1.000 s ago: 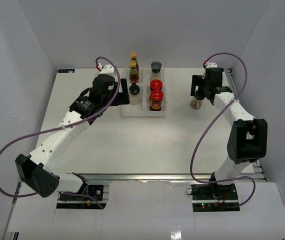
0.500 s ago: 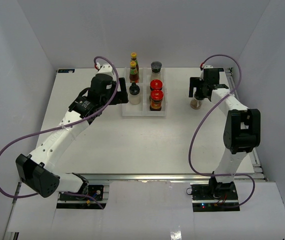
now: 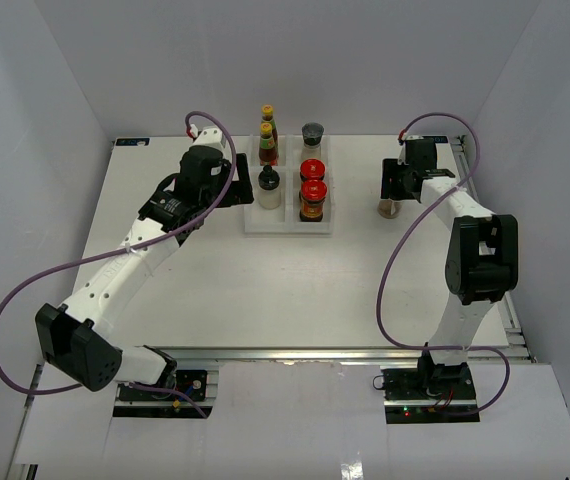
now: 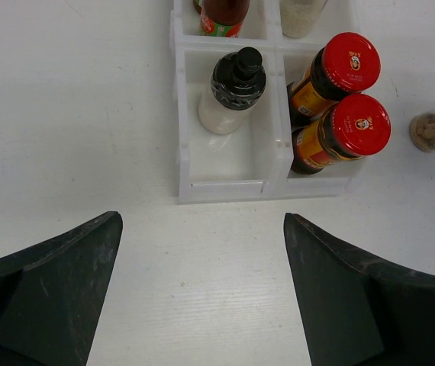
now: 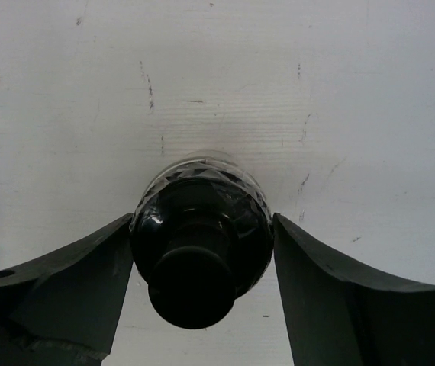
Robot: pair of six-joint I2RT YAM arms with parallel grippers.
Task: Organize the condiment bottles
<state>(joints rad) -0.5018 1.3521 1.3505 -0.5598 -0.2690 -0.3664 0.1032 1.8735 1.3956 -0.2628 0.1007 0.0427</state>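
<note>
A white divided tray (image 3: pixel 287 228) holds two red sauce bottles with yellow caps (image 3: pixel 268 128), a grey-lidded pale shaker (image 3: pixel 312 132), two red-lidded amber jars (image 3: pixel 312 182) and a black-capped shaker (image 3: pixel 268 181). The left wrist view shows that shaker (image 4: pixel 233 82) and the jars (image 4: pixel 353 91). My left gripper (image 3: pixel 246 184), (image 4: pixel 202 218) is open and empty, just left of the tray. A second black-capped shaker (image 3: pixel 390 206), (image 5: pixel 200 252) stands on the table to the right. My right gripper (image 3: pixel 391 186), (image 5: pixel 202 218) grips it, a finger on each side.
The tray's near left compartment (image 4: pixel 221 156) has free floor in front of the shaker. The table's far edge lies just behind the tray and the right gripper. The table's right edge (image 3: pixel 485 200) is close to the right arm.
My right arm's elbow has swung in and the wrist has settled over the right shaker. My left gripper has stayed to the left of the tray.
</note>
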